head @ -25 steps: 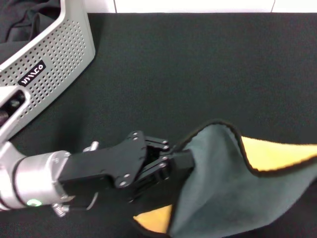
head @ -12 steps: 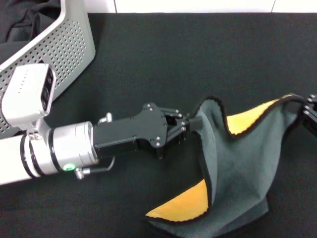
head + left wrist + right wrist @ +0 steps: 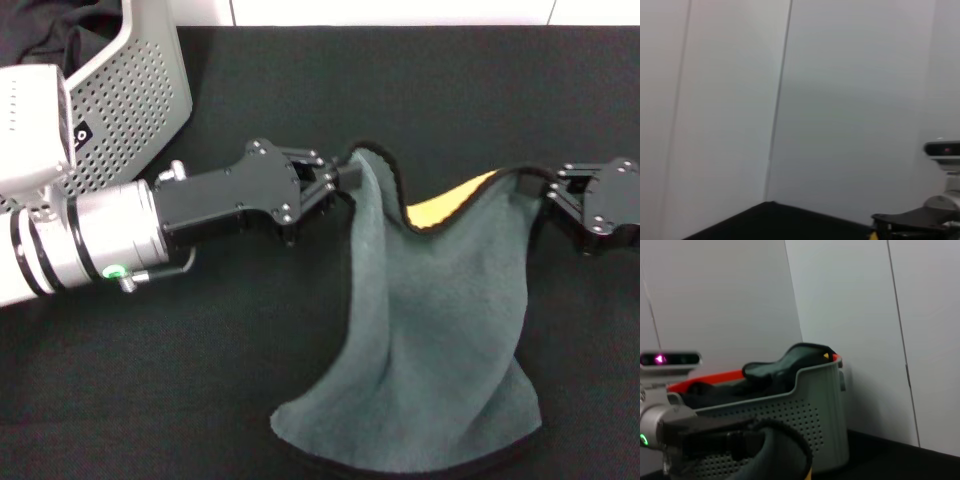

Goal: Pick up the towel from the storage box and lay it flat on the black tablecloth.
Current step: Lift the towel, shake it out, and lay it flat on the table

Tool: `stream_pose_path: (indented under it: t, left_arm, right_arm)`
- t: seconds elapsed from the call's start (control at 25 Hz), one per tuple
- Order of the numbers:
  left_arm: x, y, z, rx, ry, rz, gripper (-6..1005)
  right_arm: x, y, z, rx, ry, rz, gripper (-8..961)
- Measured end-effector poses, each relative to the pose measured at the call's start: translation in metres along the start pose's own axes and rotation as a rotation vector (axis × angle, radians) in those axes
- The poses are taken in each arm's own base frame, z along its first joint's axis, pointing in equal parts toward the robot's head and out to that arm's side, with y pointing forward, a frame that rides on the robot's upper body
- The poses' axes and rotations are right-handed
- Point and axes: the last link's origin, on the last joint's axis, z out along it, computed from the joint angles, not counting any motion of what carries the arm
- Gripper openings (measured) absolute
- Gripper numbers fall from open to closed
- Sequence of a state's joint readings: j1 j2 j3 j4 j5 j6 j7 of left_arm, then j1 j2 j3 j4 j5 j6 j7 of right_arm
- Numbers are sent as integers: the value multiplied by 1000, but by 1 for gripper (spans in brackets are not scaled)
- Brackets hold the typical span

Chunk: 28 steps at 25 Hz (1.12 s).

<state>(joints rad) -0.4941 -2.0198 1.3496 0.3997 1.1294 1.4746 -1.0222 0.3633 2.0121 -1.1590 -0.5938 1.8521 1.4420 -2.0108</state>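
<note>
The grey-green towel (image 3: 430,330) hangs stretched between my two grippers, over the black tablecloth (image 3: 400,90). My left gripper (image 3: 348,177) is shut on one upper corner. My right gripper (image 3: 546,190) is shut on the other corner. A strip of the yellow-orange reverse (image 3: 445,208) shows along the sagging top edge. The towel's lower end spreads out near the front of the head view. The storage box (image 3: 140,90) stands at the back left. In the right wrist view the towel's black-edged fold (image 3: 771,460) curls in front of the box (image 3: 805,410).
Dark cloths (image 3: 790,362) lie heaped in the storage box. A pale wall (image 3: 840,100) runs behind the table's far edge. The right arm's gripper (image 3: 910,222) shows low in the left wrist view.
Both grippers moved away from me. The towel has opened out between them, its grey-green face now shows, and the yellow fold near the front is gone.
</note>
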Motion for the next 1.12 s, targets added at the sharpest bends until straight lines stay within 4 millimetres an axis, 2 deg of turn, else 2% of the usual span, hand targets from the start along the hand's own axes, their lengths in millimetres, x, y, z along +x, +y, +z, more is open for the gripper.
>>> stream_pose_path:
  t: [0.4, 0.72, 0.92, 1.12]
  left_arm:
    - [1, -20, -3, 76, -91, 101, 14]
    - [-17, -33, -11, 187, -190, 164, 13]
    - [-20, -40, -15, 235, -224, 176, 13]
    - [-22, -48, -12, 282, -258, 230, 13]
  right_arm:
    - [3, -12, 38, 22, 44, -19, 44]
    - [8, -24, 40, 103, 74, -13, 44]
    - [12, -30, 39, 151, 104, -13, 45]
    - [14, -32, 41, 164, 120, -16, 45]
